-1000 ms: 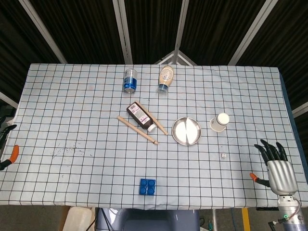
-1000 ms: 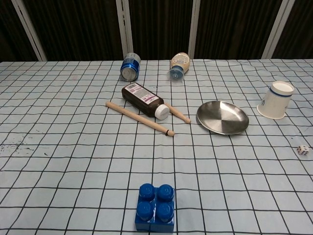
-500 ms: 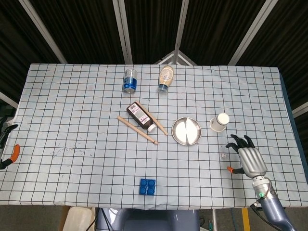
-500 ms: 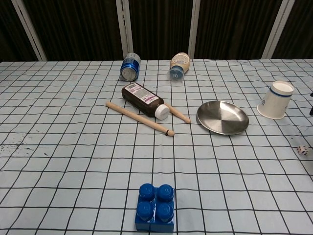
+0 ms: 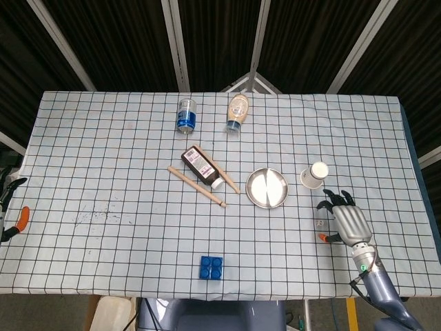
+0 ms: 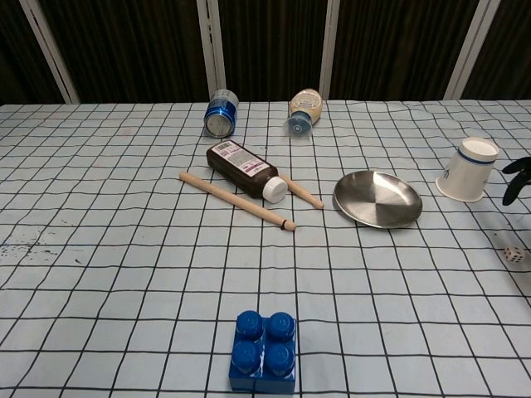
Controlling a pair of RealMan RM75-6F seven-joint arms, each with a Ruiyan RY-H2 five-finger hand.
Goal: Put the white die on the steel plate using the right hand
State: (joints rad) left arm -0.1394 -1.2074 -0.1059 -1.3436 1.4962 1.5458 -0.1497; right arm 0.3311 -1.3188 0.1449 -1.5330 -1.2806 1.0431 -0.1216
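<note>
The right hand [image 5: 348, 222], fingers [image 5: 333, 201] spread and holding nothing, hovers just right of the white die [image 5: 319, 223], which sits on the counter [image 5: 103, 179] near the steel plate [image 5: 267, 187], on its front-right side.

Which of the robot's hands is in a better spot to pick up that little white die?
The right hand. In the head view it hovers open just beside the white die, with the steel plate not far off. The left hand sits at the table's opposite edge, far from both.
</note>
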